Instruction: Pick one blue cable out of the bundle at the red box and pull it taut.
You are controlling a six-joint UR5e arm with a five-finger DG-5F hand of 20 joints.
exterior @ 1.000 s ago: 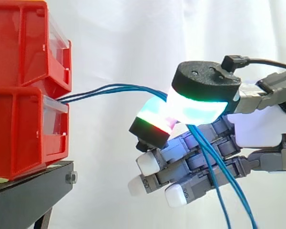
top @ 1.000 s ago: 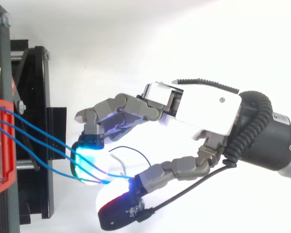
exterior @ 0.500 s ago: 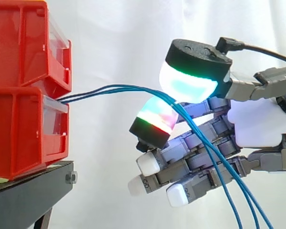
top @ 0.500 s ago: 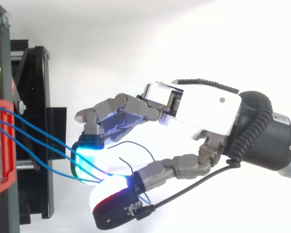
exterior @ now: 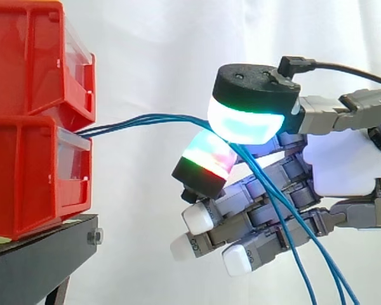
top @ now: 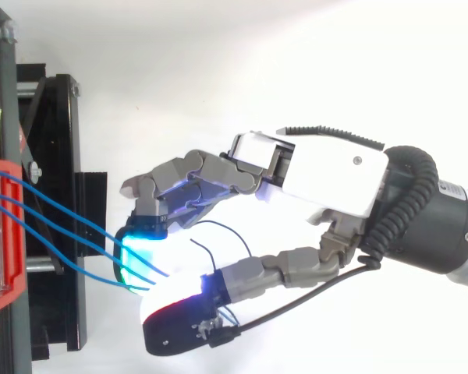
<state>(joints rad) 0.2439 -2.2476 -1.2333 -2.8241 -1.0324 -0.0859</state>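
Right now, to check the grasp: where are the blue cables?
Side view: the blue cables leave the red bins at left, pass between the hand's thumb and finger pads, then droop to the bottom edge.

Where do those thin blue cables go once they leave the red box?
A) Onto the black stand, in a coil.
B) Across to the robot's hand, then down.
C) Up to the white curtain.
B: the blue cables run from the red box across to the hand, pass between its glowing pads and hang down below it.
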